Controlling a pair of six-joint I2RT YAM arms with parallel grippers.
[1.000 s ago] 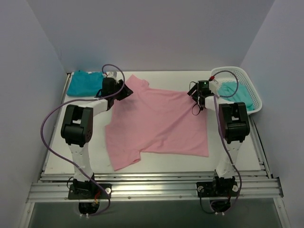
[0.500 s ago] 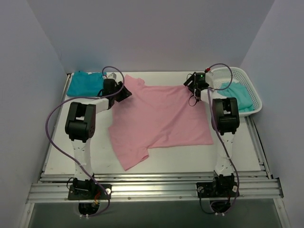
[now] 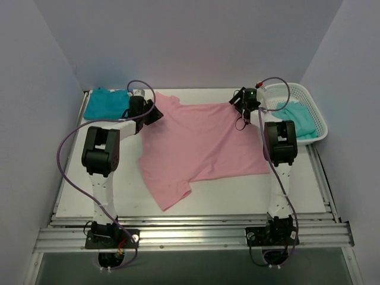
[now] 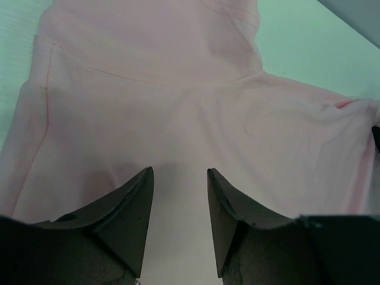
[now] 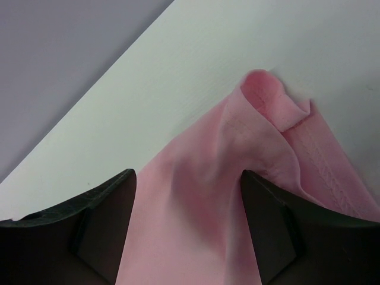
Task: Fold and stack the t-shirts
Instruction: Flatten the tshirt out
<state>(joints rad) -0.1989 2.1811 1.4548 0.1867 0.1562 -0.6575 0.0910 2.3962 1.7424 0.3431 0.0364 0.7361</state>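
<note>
Across the white table [image 3: 237, 193], soft pink t-shirt [image 3: 202, 142] spread flat; left gripper [image 4: 180, 172] and right gripper [image 5: 187, 173] jaws parted astride it.

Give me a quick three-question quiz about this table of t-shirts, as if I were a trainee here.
1. Multiple choice: what colour is the spread-out t-shirt on the table? A teal, B pink, C white.
2. True or false: the white basket holds a mint-teal t-shirt.
3. Short answer: where does the deep teal t-shirt lie?
Key: 1 B. 2 true. 3 at the far left corner of the table.
</note>
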